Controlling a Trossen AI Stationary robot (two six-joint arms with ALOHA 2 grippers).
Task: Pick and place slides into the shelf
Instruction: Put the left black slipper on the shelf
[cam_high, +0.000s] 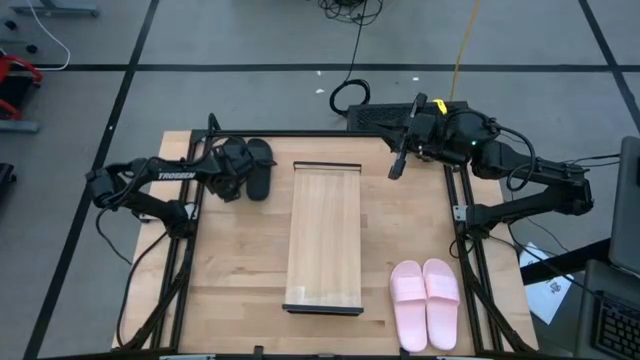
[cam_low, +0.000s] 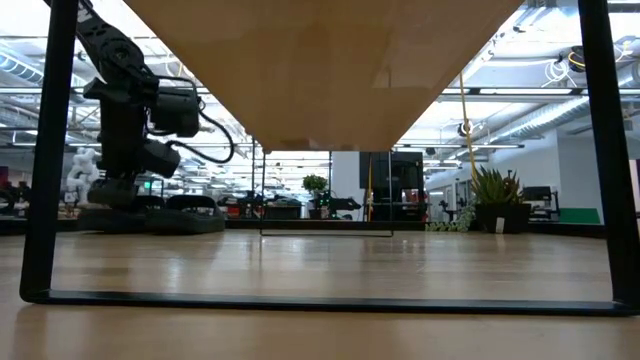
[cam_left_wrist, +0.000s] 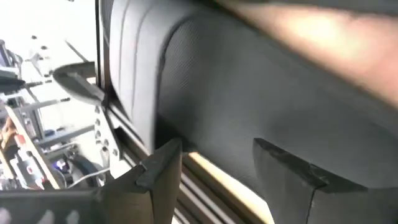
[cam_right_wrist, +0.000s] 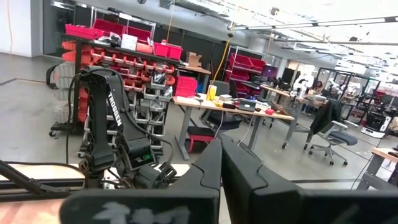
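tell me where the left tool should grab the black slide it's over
Grip the wide strap of the black slide, coming straight down from above. The slide lies flat on the table's far left corner, sole down, so the raised strap is the one part fingers can close around. The left tool already sits over the pair.

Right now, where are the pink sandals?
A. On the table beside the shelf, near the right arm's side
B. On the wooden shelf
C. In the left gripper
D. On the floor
A. The pink sandals lie side by side on the table, right of the shelf and apart from it; the left gripper is over at the black sandals instead.
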